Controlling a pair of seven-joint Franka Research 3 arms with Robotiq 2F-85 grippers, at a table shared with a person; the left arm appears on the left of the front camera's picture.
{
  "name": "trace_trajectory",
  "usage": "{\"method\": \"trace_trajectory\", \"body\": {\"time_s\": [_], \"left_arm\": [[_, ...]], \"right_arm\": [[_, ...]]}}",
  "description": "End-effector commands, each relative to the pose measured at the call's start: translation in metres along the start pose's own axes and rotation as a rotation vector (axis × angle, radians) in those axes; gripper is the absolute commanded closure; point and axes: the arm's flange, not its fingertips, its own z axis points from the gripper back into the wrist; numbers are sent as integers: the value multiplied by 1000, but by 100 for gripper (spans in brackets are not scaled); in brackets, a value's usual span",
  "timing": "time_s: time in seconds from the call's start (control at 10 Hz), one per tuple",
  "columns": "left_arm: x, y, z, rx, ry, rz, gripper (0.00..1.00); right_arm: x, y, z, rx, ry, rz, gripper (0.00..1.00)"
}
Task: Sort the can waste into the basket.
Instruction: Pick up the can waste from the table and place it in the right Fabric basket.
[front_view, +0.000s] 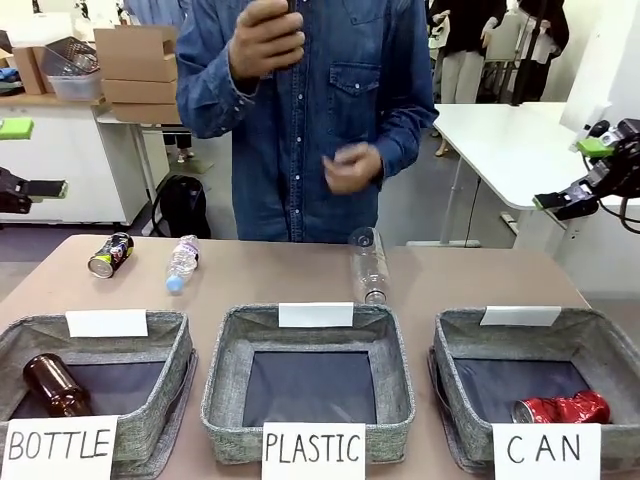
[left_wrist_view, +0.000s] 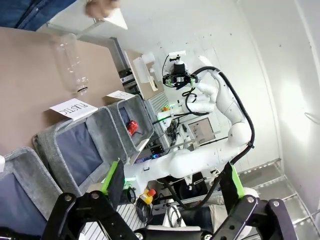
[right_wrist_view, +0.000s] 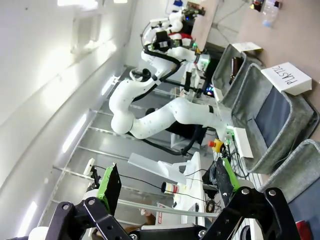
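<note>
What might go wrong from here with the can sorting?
The dark crushed metal can lies on its side beside the small clear plastic bottle; a grasp may roll it or knock the bottle.
It lies far from the grey fabric basket signed CAN; a long carry could drop it early.

Shiny red can (front_view: 562, 408); grey fabric basket (front_view: 470, 340), dark base; black-silver can (front_view: 109, 254), green-yellow marks; tan surface (front_view: 280, 270); brown bottle (front_view: 55, 385); person's blue denim shirt (front_view: 300, 150).
</note>
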Motion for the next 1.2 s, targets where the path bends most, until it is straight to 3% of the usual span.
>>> {"method": "trace_trajectory", "body": {"time_s": [0.0,0.2,0.3,0.5,0.7,1.1], "left_arm": [[17,-30,30,90,71,-21,0],[14,-66,83,231,132,40,0],[6,-83,117,236,153,71,0],[-21,-108,178,291,59,104,0],[-45,-118,201,278,6,74,0],[-50,-115,196,282,30,27,0]], "right_arm": [[-1,-1,2,-19,8,22,0],[-1,-1,2,-19,8,22,0],[-1,-1,2,-19,8,22,0],[-1,-1,2,-19,8,22,0],[-1,-1,2,-19,8,22,0],[-1,-1,2,-19,8,22,0]]}}
